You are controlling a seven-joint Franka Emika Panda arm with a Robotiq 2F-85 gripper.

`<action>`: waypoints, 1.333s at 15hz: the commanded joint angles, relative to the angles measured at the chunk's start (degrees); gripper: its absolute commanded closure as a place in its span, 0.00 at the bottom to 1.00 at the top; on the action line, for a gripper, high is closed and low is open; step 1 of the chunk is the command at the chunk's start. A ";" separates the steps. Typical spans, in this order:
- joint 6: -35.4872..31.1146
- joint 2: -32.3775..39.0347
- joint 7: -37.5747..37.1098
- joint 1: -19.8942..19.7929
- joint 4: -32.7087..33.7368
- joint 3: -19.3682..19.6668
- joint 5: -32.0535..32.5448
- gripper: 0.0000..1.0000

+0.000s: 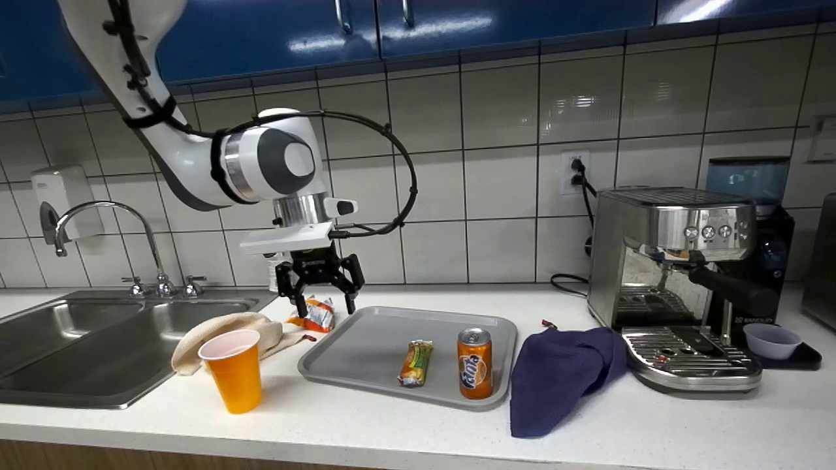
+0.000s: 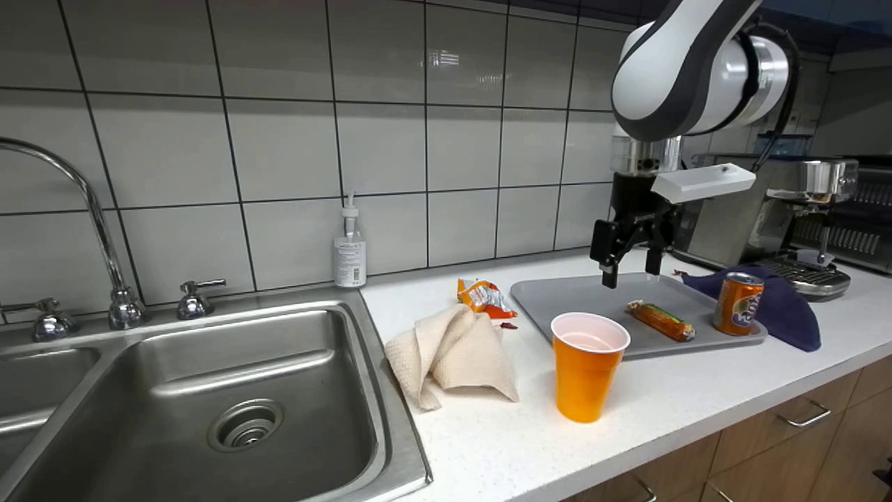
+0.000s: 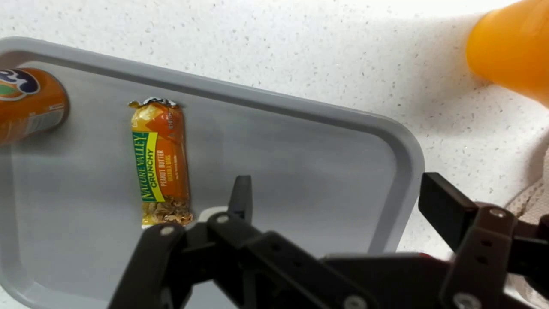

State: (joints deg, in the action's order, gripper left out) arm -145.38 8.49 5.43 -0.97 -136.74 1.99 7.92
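One spread pincer (image 2: 631, 277) near tray edge (image 3: 414, 159).

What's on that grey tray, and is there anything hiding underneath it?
The grey tray holds an upright Fanta can and a wrapped Nature Valley bar lying flat. What's underneath can't be seen: the tray itself covers that part of the counter.

The white arm (image 1: 185, 158) slants down, its gripper (image 1: 326, 311) (jaws wide apart) pointing straight downward.
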 commanded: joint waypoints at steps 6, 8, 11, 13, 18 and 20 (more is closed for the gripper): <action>-0.22 -9.32 0.54 1.38 -8.48 -2.25 -2.72 0.00; -0.23 -10.60 1.03 1.97 -9.86 -2.72 -3.29 0.00; -0.03 -12.11 1.64 2.78 -11.45 -3.27 -4.16 0.00; 0.13 -12.81 2.17 3.22 -12.26 -3.59 -4.81 0.00; 0.06 -13.34 3.07 4.36 -13.58 -3.97 -5.92 0.00; -0.02 -12.99 3.29 4.68 -13.75 -4.23 -5.92 0.00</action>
State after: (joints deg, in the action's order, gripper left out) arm -145.43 -2.61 6.51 3.41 -148.91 -1.62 3.64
